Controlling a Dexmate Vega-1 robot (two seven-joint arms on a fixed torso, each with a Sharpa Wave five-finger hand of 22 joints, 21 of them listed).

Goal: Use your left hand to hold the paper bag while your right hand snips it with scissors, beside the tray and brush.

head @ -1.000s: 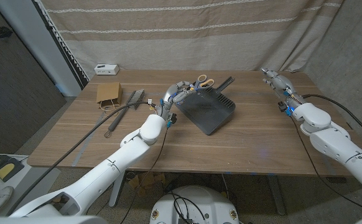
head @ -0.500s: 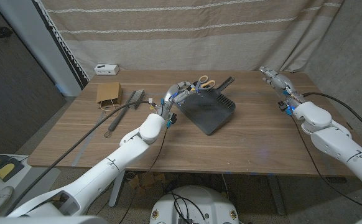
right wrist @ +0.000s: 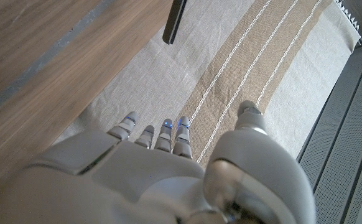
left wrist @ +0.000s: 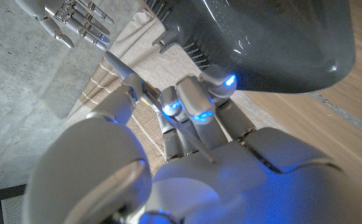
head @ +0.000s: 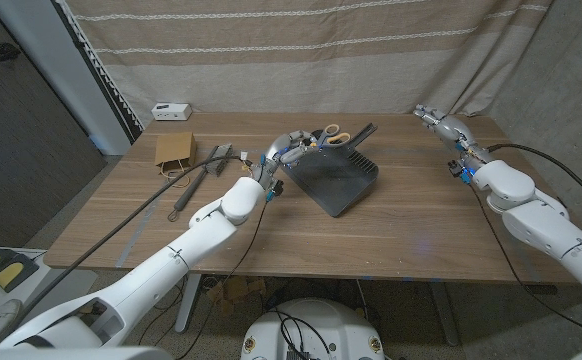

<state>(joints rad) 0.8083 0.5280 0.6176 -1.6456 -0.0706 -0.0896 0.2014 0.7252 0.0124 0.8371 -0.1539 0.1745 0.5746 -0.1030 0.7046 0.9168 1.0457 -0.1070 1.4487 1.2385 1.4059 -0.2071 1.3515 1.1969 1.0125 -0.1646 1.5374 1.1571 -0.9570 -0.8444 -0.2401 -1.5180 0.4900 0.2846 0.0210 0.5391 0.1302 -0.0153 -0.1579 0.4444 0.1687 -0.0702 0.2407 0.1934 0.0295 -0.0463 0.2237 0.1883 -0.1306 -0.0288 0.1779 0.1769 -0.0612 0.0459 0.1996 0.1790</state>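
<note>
The brown paper bag [head: 174, 150] lies at the table's far left, with the brush [head: 217, 157] just right of it. The dark tray [head: 337, 176] sits mid-table, and orange-handled scissors [head: 331, 133] are held above its far rim. My left hand [head: 292, 146] hovers at the tray's far left corner, holding the scissors. Its fingers [left wrist: 196, 99] are bent over the tray's rim [left wrist: 280, 43], and the scissors are held between them. My right hand [head: 438, 122] is raised over the table's far right, fingers spread and empty; it also shows as the right hand [left wrist: 75, 22] beyond the tray.
A small white box [head: 171, 110] stands at the far left edge. A black cable [head: 121, 236] runs across the left side toward the brush. A striped curtain [head: 301, 50] hangs behind the table. Bare wood lies between the tray and my right arm.
My left hand has edged slightly right with the scissors. My right hand has drifted a little left and farther back. The bag and brush have not moved.
</note>
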